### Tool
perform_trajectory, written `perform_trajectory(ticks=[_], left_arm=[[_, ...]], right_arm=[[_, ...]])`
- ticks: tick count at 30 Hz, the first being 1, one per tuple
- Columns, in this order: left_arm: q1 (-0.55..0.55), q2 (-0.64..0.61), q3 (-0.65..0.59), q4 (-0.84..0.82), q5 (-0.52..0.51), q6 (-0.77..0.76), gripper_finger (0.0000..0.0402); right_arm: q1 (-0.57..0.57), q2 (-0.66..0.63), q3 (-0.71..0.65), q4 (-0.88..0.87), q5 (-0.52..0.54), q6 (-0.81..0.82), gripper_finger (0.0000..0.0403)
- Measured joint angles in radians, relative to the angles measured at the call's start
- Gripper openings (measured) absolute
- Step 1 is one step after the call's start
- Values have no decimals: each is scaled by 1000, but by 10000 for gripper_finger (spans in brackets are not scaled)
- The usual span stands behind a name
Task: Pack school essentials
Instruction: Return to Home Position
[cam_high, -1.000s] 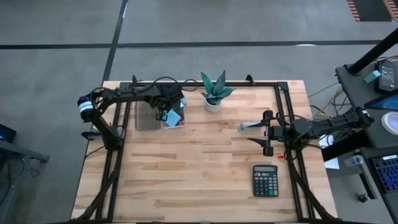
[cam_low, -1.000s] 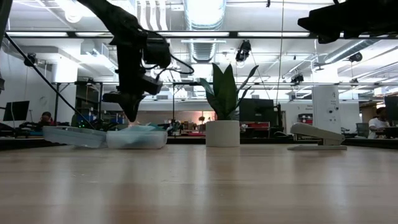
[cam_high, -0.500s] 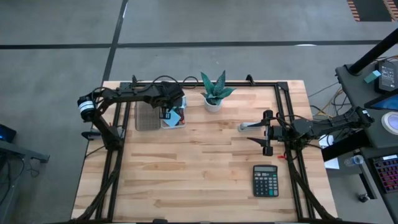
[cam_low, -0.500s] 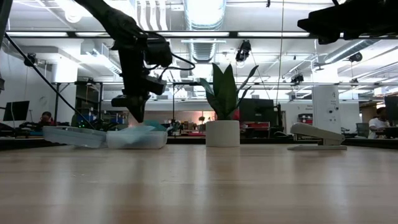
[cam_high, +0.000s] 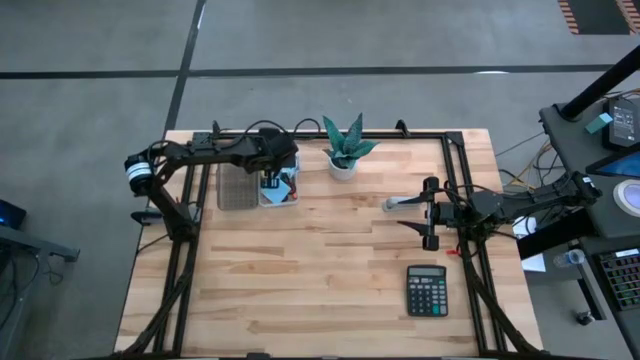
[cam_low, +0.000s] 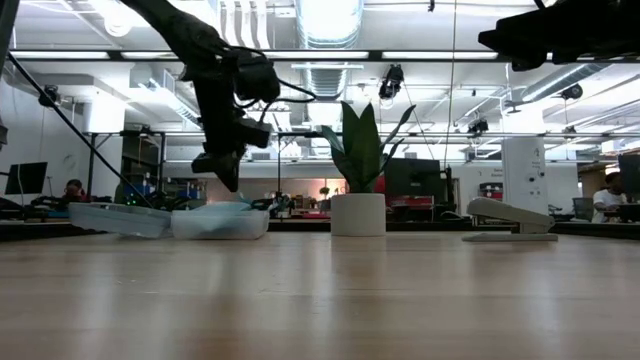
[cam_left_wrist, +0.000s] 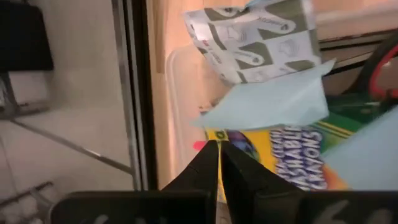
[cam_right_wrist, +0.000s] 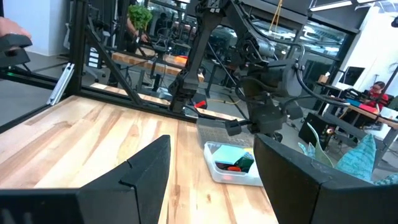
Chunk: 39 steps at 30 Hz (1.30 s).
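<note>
Left arm over the supply box, right arm parked.

"CRAYONS" reads on the yellow-green crayon box (cam_left_wrist: 283, 171), which lies in the clear supply box (cam_low: 220, 226) at the back-left of the desk (cam_high: 320, 290), under light-blue sticky notes (cam_left_wrist: 273, 106). The lettering on a green-and-white printed packet (cam_left_wrist: 255, 37) is too small to read. Red scissors handle (cam_left_wrist: 390, 68) beside them. Left gripper (cam_low: 228, 178) hangs just above the box, fingers (cam_left_wrist: 202, 168) pressed together, empty; since a second ago it has drifted towards the plant (cam_high: 345, 148). Right gripper (cam_high: 428, 226) unmoved at the desk's right side, fingers apart.

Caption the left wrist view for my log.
Left pincer, shut and empty, hovers over the clear box holding a crayon box and light-blue sticky notes.
</note>
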Motion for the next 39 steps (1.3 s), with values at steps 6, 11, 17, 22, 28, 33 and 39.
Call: perform_trajectory(ticks=[6, 11, 17, 22, 28, 33, 39], left_arm=[[-70, -79, 0, -129, -13, -233, 1], [-241, -201, -31, -129, -11, -443, 1], [-543, -333, -189, 217, -19, -457, 0], [-704, -440, -358, 444, -22, -419, 0], [-760, -649, -540, 594, -27, -430, 0], [-759, -865, -656, 646, -43, -380, 0], [-758, -1137, -787, 653, -105, -343, 0]], right_arm=[[0, 0, 0, -13, 10, -9, 219], [0, -3, -20, -15, 25, -26, 219], [0, -5, -65, 67, 26, -68, 219], [0, -43, -69, 64, 26, -72, 219], [0, -116, -85, 38, 23, -73, 219], [0, -171, -106, 41, 21, -81, 219], [0, -274, -115, 39, -56, -88, 219]])
